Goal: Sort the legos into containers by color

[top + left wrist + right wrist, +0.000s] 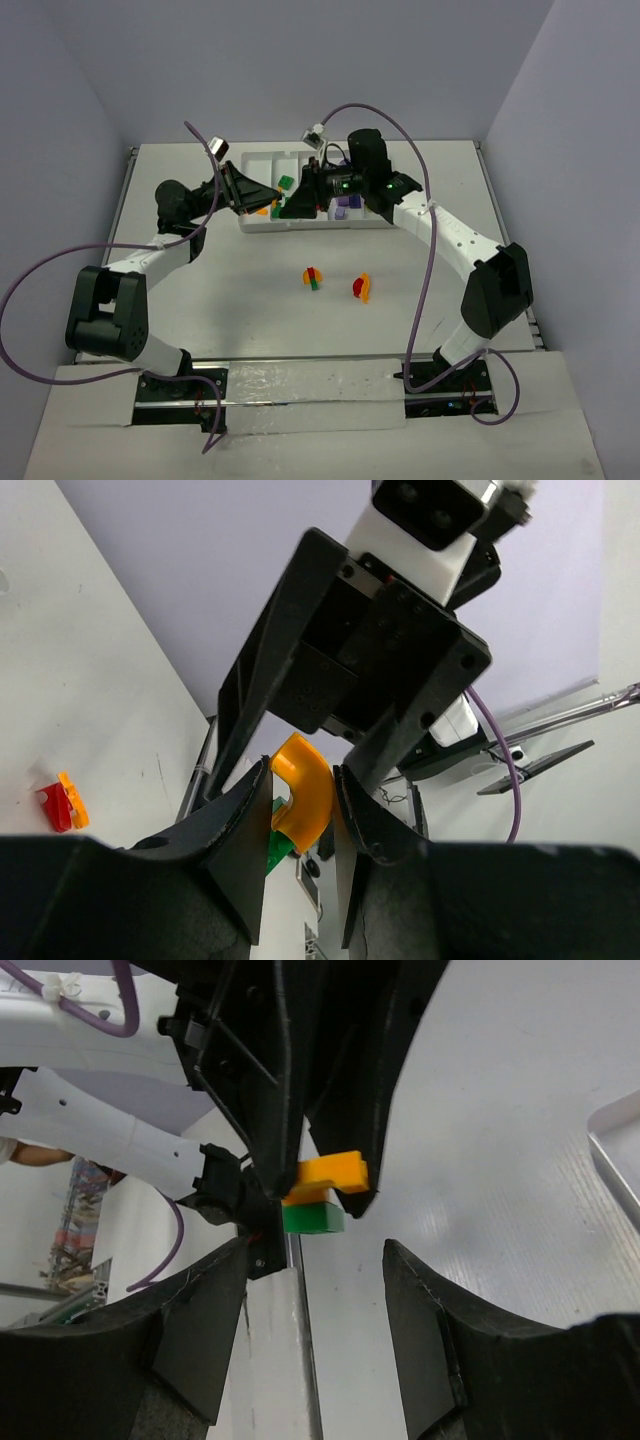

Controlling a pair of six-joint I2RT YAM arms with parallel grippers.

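Observation:
My left gripper [302, 777] is shut on a curved orange lego [303, 798] that has a green brick [276, 848] stuck to its underside. It holds the pair high above the left end of the white tray of containers [262, 165]. My right gripper [315, 1250] faces it from the right, open. The orange lego [325, 1175] and its green brick [312, 1219] sit just beyond its fingertips, not between them. In the top view the two grippers [270, 205] [292, 200] almost meet. Green [285, 183] and purple legos [345, 203] lie in the tray.
Two small lego clusters lie on the table in front of the tray: an orange, red and green one [313, 277] and a red and orange one [361, 288], the latter also in the left wrist view [62, 802]. Purple cables loop above both arms.

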